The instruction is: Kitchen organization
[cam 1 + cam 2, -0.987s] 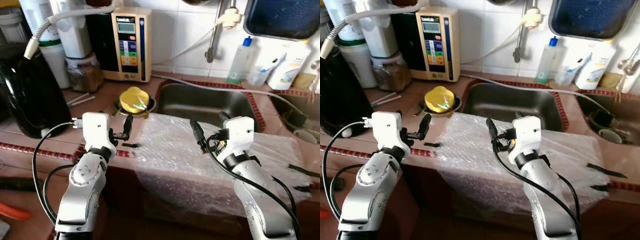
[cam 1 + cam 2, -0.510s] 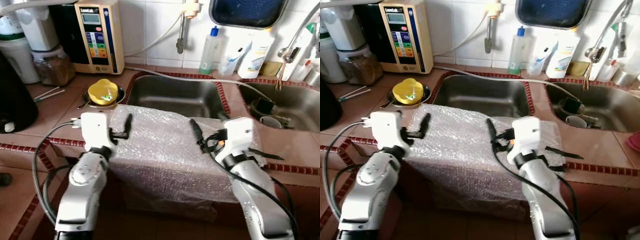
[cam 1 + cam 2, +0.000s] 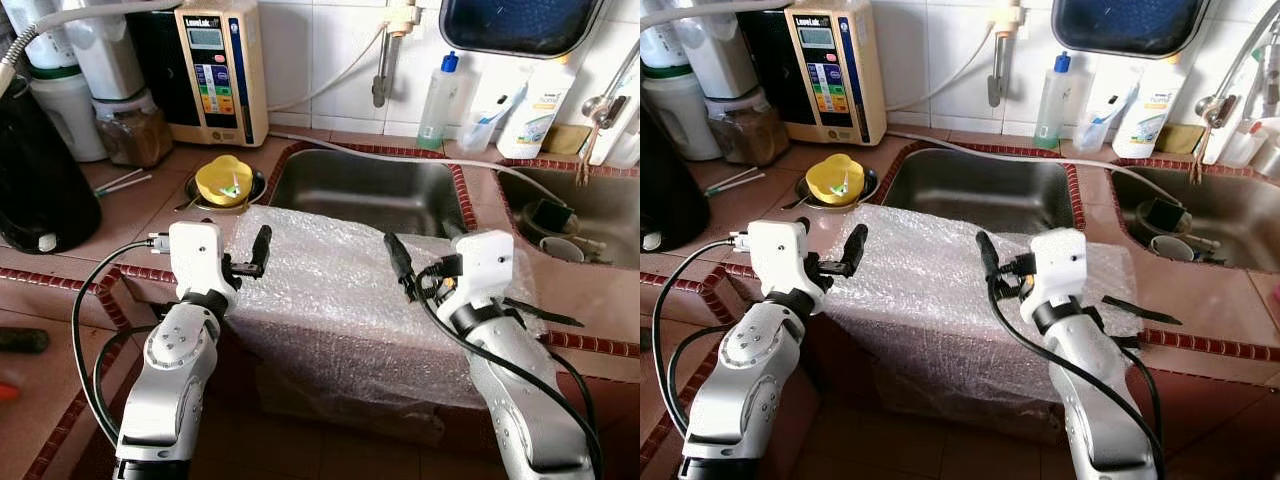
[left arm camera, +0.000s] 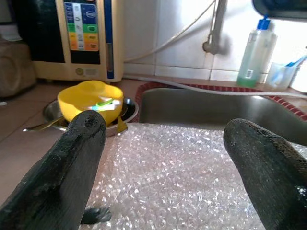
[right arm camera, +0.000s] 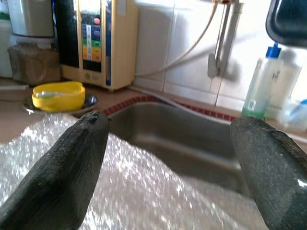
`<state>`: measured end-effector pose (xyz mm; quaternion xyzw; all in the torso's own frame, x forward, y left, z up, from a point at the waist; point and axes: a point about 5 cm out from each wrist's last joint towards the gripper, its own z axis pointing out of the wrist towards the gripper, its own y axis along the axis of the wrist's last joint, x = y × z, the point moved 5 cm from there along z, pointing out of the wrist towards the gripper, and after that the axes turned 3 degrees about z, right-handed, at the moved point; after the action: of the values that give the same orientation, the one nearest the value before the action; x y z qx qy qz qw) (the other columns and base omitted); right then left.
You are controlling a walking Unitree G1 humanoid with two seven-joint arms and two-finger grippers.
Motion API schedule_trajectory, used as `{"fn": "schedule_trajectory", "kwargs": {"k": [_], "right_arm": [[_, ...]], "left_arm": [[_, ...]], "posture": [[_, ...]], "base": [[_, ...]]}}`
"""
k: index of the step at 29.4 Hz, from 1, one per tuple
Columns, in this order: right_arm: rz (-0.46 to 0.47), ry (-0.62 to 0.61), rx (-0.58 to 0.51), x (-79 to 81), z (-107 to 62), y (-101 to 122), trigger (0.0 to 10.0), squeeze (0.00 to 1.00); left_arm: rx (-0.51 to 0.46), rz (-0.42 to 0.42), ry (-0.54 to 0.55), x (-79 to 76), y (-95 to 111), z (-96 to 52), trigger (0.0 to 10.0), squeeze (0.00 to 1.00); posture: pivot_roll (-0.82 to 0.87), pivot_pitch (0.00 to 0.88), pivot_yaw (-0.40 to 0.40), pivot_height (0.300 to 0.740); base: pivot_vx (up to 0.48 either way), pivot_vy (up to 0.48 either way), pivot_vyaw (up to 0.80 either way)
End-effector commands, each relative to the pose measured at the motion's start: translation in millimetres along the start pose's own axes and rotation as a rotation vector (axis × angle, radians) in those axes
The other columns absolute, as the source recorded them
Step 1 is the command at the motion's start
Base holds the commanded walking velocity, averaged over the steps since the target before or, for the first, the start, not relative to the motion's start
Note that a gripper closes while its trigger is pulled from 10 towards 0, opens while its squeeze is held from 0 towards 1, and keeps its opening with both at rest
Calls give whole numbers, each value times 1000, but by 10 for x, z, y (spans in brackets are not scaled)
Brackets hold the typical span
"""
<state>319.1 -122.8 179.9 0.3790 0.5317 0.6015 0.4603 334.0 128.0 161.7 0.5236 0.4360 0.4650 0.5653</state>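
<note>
Tiled table point(image 3: 90, 225): bubble wrap sheet point(image 3: 340, 290) draped over front edge by sink point(image 3: 375, 190), likely staged for handling. Left tool point(image 3: 258, 250) and right tool point(image 3: 400, 265) hover above sheet, both released, empty. Yellow bowl point(image 3: 224, 180) behind.

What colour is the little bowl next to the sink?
The bowl is bright yellow, sitting in a metal dish; the left wrist view shows it best.
</note>
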Motion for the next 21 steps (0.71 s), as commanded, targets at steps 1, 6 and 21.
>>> {"fn": "schedule_trajectory", "kwargs": {"k": [1,6,21], "right_arm": [[-6,3,-19,-5,11,66,10000,0],[-16,2,-28,-10,29,81,10000,0],[-33,14,-29,23,45,78,10000,0]], "left_arm": [[-33,3,-31,-47,94,9,10000,0],[-39,-13,-12,-58,94,28,10000,0],[-38,-20,-26,-91,70,18,10000,0]], "posture": [[56,0,4,740],[52,0,3,740],[50,0,-1,740]], "base": [[0,0,0],[308,0,0],[368,0,0]]}}
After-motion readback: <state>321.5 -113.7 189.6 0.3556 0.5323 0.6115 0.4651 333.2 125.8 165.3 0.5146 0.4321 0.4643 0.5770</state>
